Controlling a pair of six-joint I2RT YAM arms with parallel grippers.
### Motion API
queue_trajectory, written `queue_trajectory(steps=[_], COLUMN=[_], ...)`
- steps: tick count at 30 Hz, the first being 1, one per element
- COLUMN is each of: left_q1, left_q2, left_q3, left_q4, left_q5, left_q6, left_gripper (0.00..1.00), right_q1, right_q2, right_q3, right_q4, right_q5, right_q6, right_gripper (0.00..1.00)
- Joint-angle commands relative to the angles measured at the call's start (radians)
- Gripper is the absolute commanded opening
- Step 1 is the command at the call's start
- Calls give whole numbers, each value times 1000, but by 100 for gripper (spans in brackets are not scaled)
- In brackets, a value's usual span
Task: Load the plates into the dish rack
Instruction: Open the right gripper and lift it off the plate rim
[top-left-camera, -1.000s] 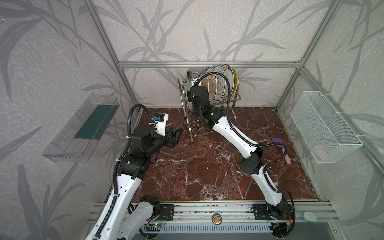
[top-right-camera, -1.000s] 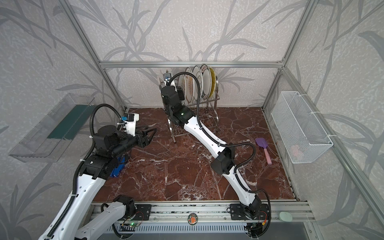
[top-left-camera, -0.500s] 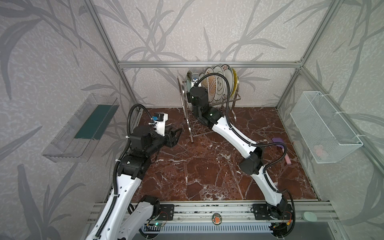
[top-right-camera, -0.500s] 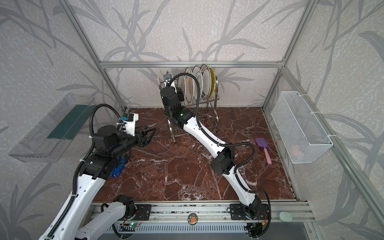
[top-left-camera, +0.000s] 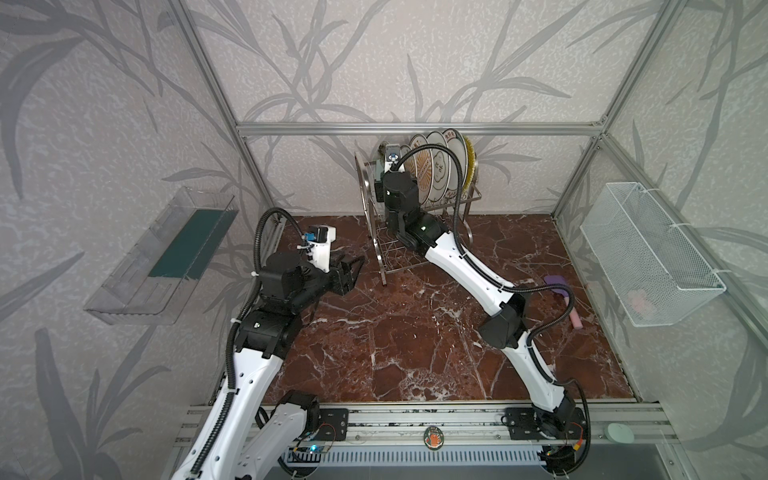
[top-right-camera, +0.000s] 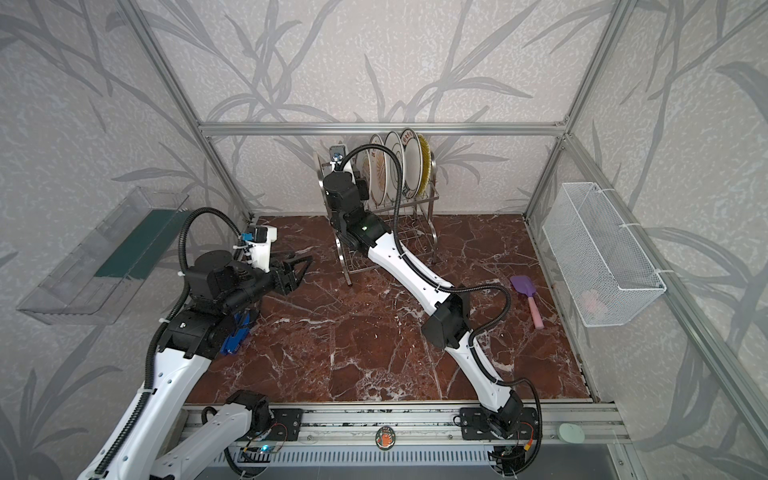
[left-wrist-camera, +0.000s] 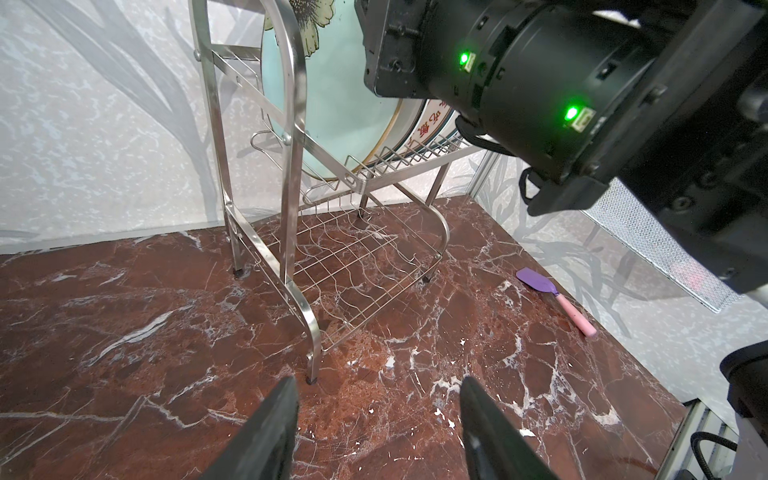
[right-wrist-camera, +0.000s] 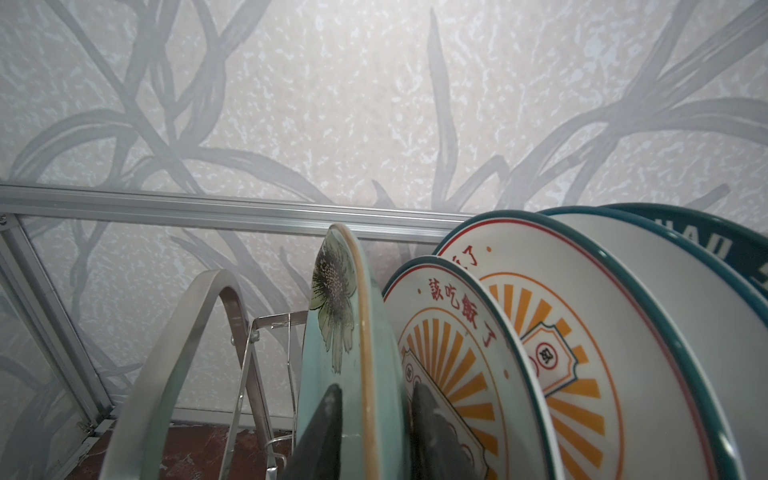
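Looking along the right gripper (right-wrist-camera: 376, 386), we find the pale celadon plate (right-wrist-camera: 328, 299) standing on edge between its jaws, one finger on each face, low on the rim. Whether the pads press it or merely flank it we cannot tell. The plate sits in the end slot of the dish rack (left-wrist-camera: 292, 187), top tier. Beyond one jaw is only the arched end tube (right-wrist-camera: 178, 332), and beyond the other the nearer sunburst plate (right-wrist-camera: 449, 353), so close that we judge the narrow straddle spares it a knock. The left gripper (left-wrist-camera: 380, 386) hangs with jaws apart and empty, the rack's front foot just ahead of them. We see no plate on the marble table (top-left-camera: 395, 332), so loading looks nearly complete.
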Motion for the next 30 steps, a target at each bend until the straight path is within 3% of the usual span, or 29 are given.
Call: queue_trajectory(steps=[1,16,24,30], left_q1=[7,10,11,11], left_q2=[-13,16,13,10], left_q3=[-1,-4,-11,-11], left_q4=[0,5,10,9], left_q5=[-1,6,-12,-16], left_q6=[18,5,19,23], left_gripper=[60,61,61,61], right_q1=[-2,-2,-2,-2], right_q2=[-42,-83,-143,-247], right_q3=[28,34,23,-80], right_q4=[34,29,-2,33], right_q5=[-23,-78,-125,-161], right_q6=[1,-25,-33,-62], right_gripper=[34,64,68,67])
